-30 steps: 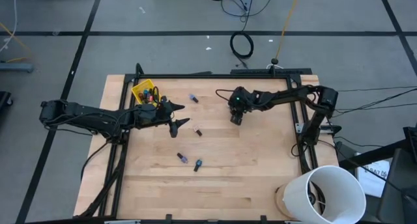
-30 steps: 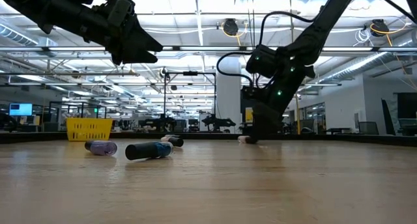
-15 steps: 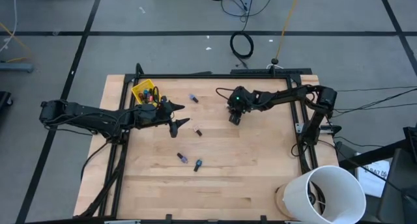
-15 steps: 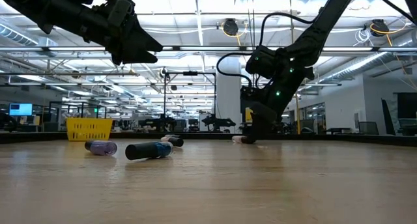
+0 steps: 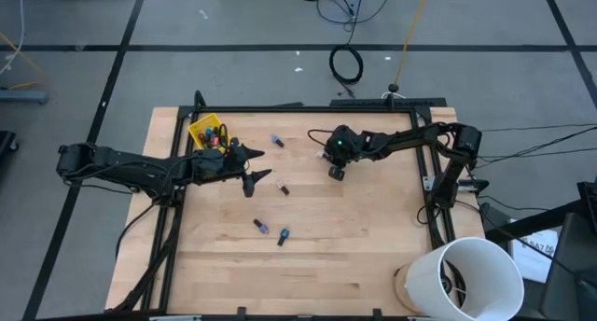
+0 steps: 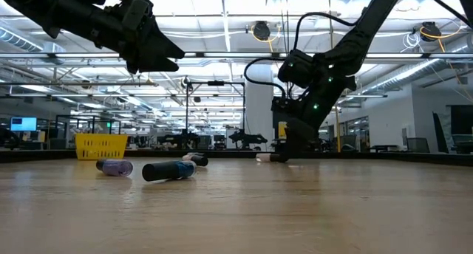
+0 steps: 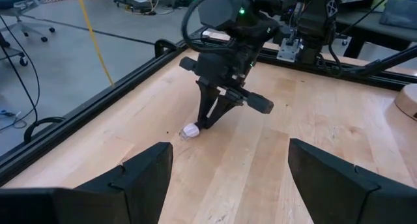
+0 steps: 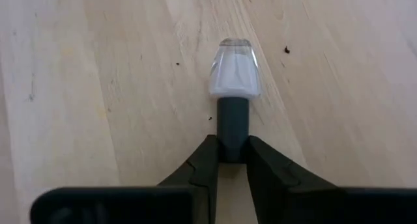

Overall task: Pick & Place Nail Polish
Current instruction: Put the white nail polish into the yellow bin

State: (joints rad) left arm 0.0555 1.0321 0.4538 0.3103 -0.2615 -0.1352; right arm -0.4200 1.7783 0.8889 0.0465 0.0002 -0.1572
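Since a second ago the right gripper has closed its fingers onto the dark cap of a pale nail polish bottle and shifted it slightly along the table; the left arm has not moved.

Nearest the low camera, the bare wooden table fills the foreground. A little farther in, a dark bottle with a blue end and a purple bottle lie on their sides, with another small bottle just behind them. Above these hangs the left gripper, fingers spread wide and holding nothing, raised off the table. Beyond, toward the far half of the table, the right gripper is down at the surface; the pale bottle lies flat on the wood, pinched only by its cap, its glass body pointing away from the fingers. One more bottle lies near the far rail. At the far left corner sits the small yellow bin, with several bottles already inside.

The grip is narrow, on the cap alone. My judgement: lifted quickly, the heavier glass end could swing down or the cap could slip out of the fingers, dropping the bottle on the way to the bin.
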